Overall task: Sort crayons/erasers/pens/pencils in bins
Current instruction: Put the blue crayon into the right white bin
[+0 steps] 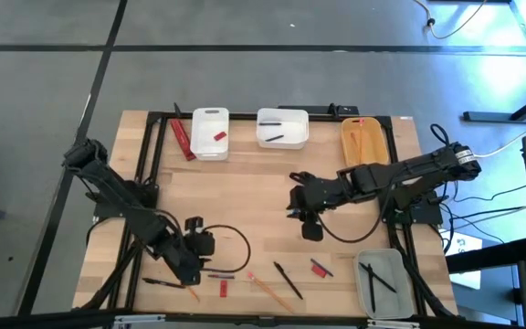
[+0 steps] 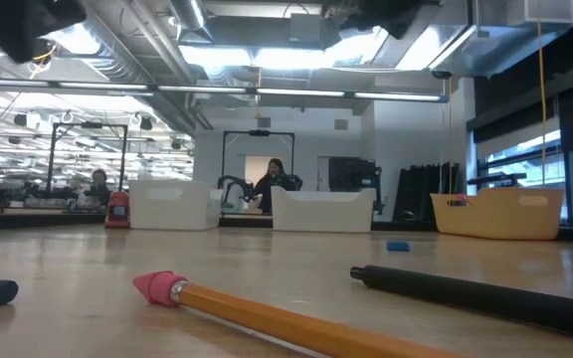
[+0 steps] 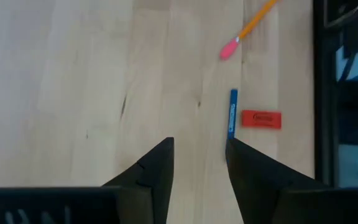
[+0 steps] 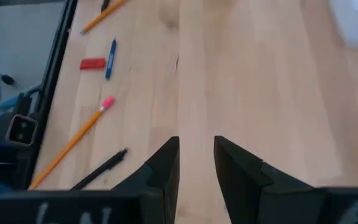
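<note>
The left gripper (image 1: 197,247) hovers low over the near left of the wooden table (image 1: 245,196), its fingers (image 3: 157,165) parted to a middling gap and holding nothing. Just ahead of it lie a short blue stick (image 3: 232,114) and a flat red eraser (image 3: 261,119) beside it.

The right gripper (image 1: 309,227) hangs mid-table, its jaws a narrow slot, also empty.

Near the front edge I count two thin orange wooden pencils — one pink-tipped (image 1: 269,291), one further left (image 1: 190,292) — two slim black pens (image 1: 288,281) (image 1: 163,283) and two red erasers.

These sticks look light, stiff and smooth, so likely to roll. A pinch across the middle of the shaft seems safest.

There are four plastic bins:
- The narrow white tub (image 1: 210,146) holds a red eraser.
- The wider white tub (image 1: 282,119) holds two pens.
- The yellow-orange tub (image 1: 365,155) is at the far right.
- The translucent grey tub (image 1: 395,265) holds two pens.
</note>
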